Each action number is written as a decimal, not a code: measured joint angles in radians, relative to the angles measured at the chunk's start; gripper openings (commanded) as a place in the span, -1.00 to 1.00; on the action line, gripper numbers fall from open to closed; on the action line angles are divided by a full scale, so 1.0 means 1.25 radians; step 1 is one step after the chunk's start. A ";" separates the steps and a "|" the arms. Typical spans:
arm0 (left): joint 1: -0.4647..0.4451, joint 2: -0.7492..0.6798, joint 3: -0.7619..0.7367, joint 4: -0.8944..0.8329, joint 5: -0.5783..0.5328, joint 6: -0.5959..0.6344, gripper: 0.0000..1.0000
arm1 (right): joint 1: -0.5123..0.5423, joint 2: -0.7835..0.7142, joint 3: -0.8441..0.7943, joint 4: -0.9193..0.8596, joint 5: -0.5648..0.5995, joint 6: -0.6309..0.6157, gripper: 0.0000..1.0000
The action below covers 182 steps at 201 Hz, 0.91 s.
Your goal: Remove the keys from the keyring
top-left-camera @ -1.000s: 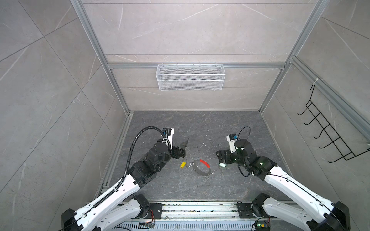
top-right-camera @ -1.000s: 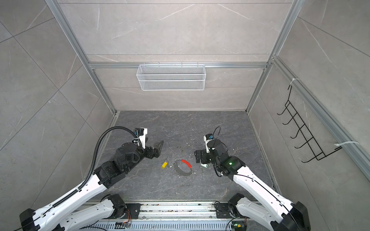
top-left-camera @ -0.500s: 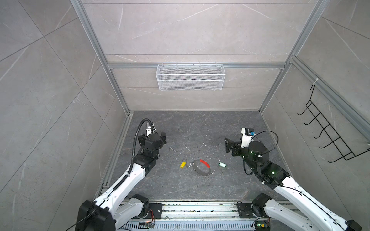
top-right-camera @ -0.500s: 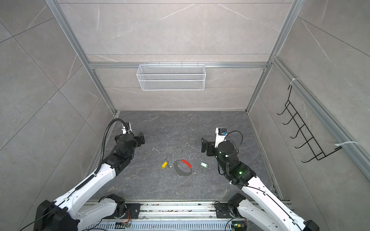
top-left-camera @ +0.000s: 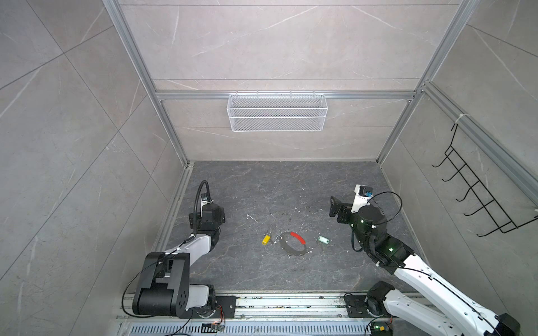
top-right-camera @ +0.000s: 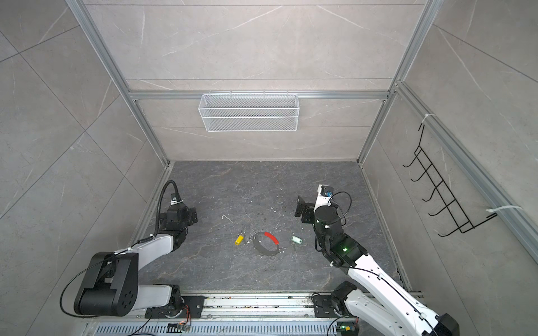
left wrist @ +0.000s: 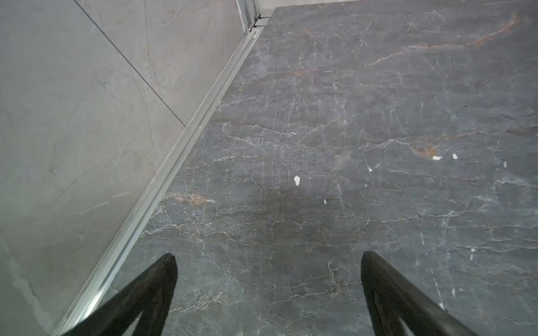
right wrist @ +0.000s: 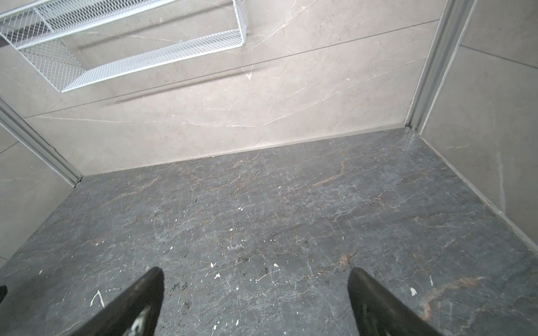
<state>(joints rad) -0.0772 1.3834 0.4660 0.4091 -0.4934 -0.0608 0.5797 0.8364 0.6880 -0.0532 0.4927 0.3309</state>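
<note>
Seemingly little is left undone: the keyring [top-left-camera: 289, 250] is seen flat on the tabletop [top-left-camera: 262, 189], nearer its front edge, with the yellow key [top-left-camera: 265, 239] just beside it toward the left edge and the mint key [top-left-camera: 323, 240] apart toward the right edge. The left gripper [left wrist: 268, 254] and the right gripper [right wrist: 256, 269] are spread wide, empty, well apart from them. Whether the yellow key's small ring [top-left-camera: 279, 237] is unhooked cannot be told; if not, the task could be judged finished wrongly.
</note>
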 measured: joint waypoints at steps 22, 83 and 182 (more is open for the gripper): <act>0.011 0.059 -0.011 0.081 0.034 0.012 0.96 | -0.021 0.011 -0.012 0.066 0.016 -0.056 1.00; 0.069 0.091 -0.093 0.274 0.150 0.016 1.00 | -0.252 0.202 -0.124 0.337 -0.030 -0.247 0.99; 0.069 0.100 -0.101 0.326 0.166 0.016 1.00 | -0.365 0.546 -0.269 0.658 -0.208 -0.244 0.99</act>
<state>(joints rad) 0.0090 1.5082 0.3393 0.8169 -0.2855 -0.0414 0.1238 1.5188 0.3515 0.7696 0.2321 0.0254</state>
